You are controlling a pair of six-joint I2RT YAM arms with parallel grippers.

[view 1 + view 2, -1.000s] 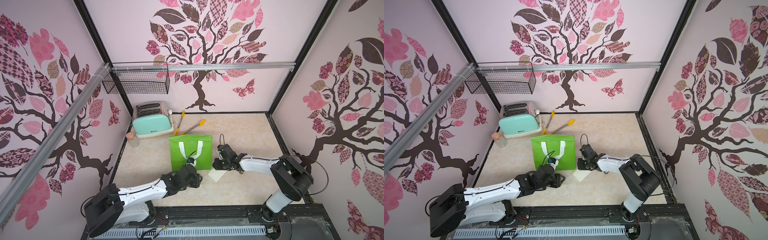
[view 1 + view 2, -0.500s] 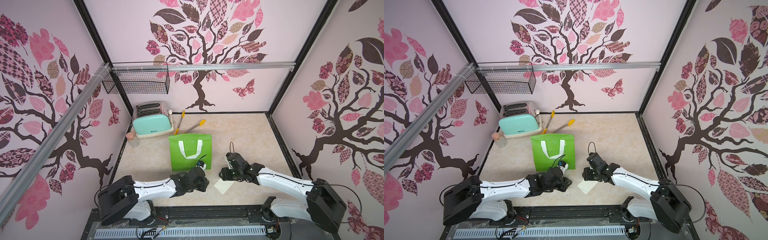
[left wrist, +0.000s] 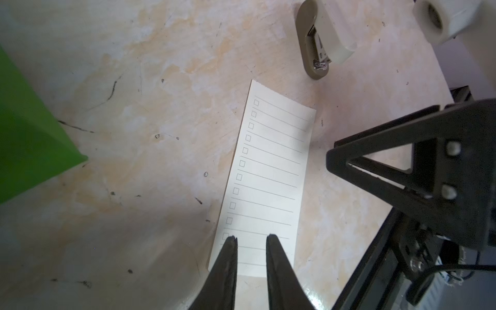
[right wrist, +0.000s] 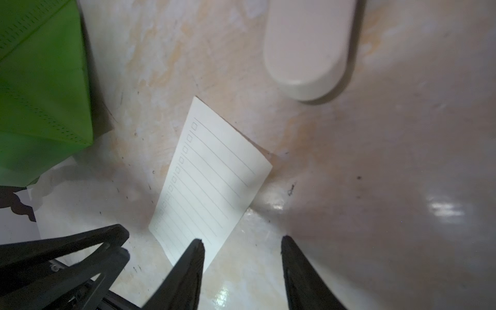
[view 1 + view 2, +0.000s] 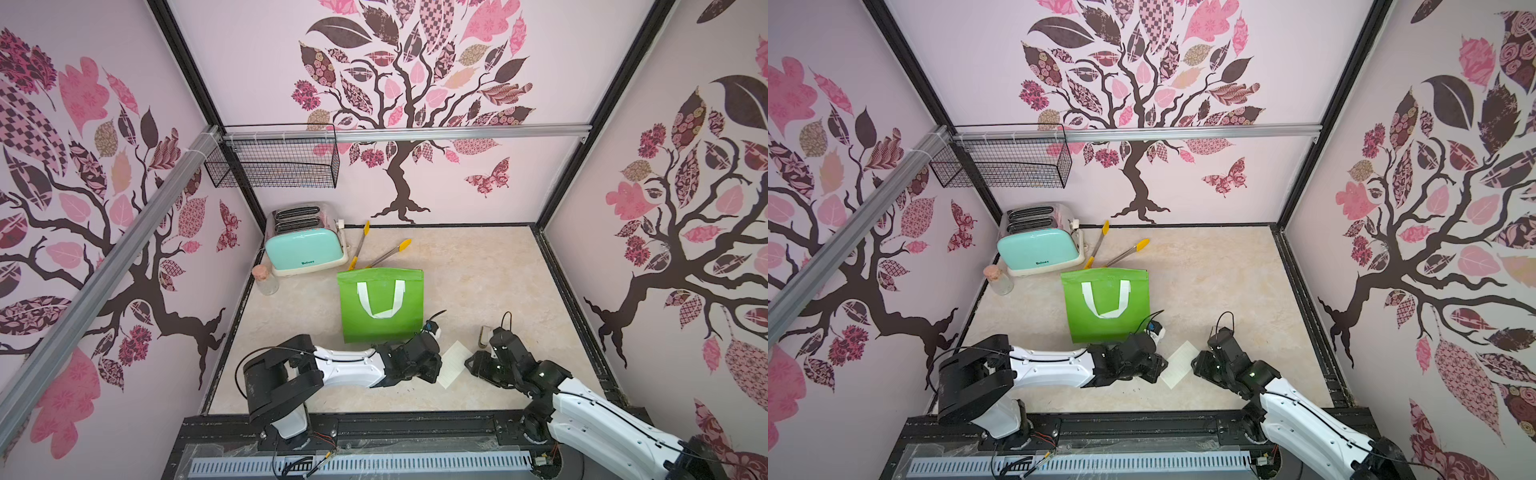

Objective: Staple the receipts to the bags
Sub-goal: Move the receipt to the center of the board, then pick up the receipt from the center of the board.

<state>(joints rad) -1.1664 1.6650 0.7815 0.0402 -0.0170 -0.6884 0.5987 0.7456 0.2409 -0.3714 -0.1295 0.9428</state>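
Left tool (image 3: pixel 251 237), jaws narrowly parted, and right tool (image 4: pixel 241 239), jaws wide, flank a lined white paper receipt (image 3: pixel 268 174) on the marbled table (image 3: pixel 134 107), between a flat green tote bag (image 5: pixel 353 324) and a beige stapler (image 3: pixel 319 45).

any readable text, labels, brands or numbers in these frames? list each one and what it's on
"B…": dark brand word on the mint side of the toaster; the rest is too small to read in both top views.
receipt: only empty checkboxes and ruled lines, no words or numbers.
green bag and stapler: no text visible.
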